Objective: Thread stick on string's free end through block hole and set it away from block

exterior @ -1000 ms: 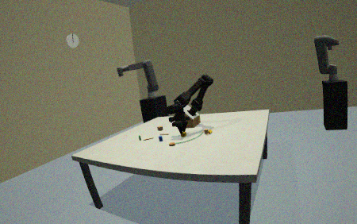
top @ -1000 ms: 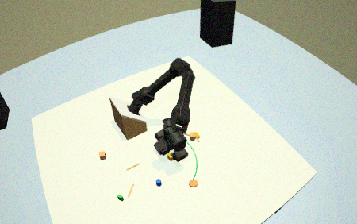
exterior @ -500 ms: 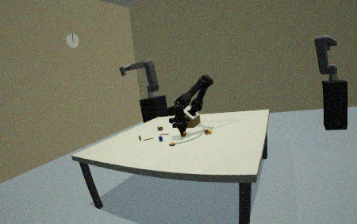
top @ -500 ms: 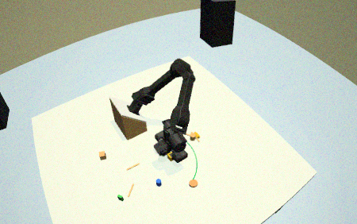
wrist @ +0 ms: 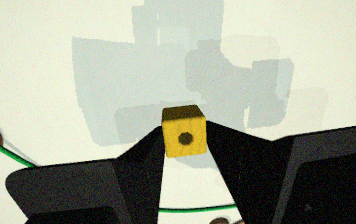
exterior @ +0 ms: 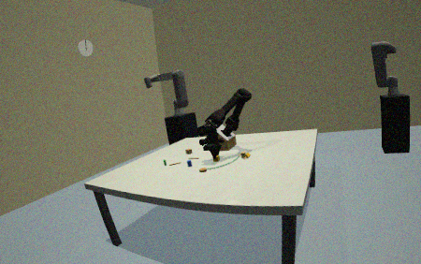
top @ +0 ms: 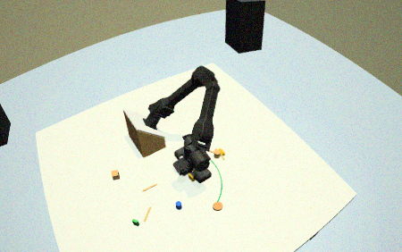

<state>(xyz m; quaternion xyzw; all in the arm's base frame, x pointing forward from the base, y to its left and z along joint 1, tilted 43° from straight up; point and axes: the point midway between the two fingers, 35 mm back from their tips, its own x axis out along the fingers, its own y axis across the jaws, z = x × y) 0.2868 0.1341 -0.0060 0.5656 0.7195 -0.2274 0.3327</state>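
Note:
My gripper (top: pixel 192 173) (exterior: pixel 215 155) (wrist: pixel 183 128) is shut on a small yellow block with a round dark hole in its face. The block (top: pixel 191 177) (exterior: pixel 217 159) (wrist: pixel 192 147) is between the fingertips, at or just above the table. The round wooden button (top: pixel 217 205) (exterior: pixel 203 169) lies towards the front. The green string (top: pixel 221 180) (exterior: pixel 229 164) (wrist: pixel 197 210) curves from it behind the gripper. The string's stick end is mostly hidden by the right finger in the wrist view, and I cannot make it out surely elsewhere.
A small brown cylinder (top: pixel 217 154) lies with thin sticks and a yellow piece behind the gripper. Two loose sticks (top: pixel 150 188) (top: pixel 147 214), a blue piece (top: pixel 179 205), a green piece (top: pixel 136 222) and an orange-brown cube (top: pixel 115 174) lie left. A large brown wedge (top: pixel 151 142) stands by the arm.

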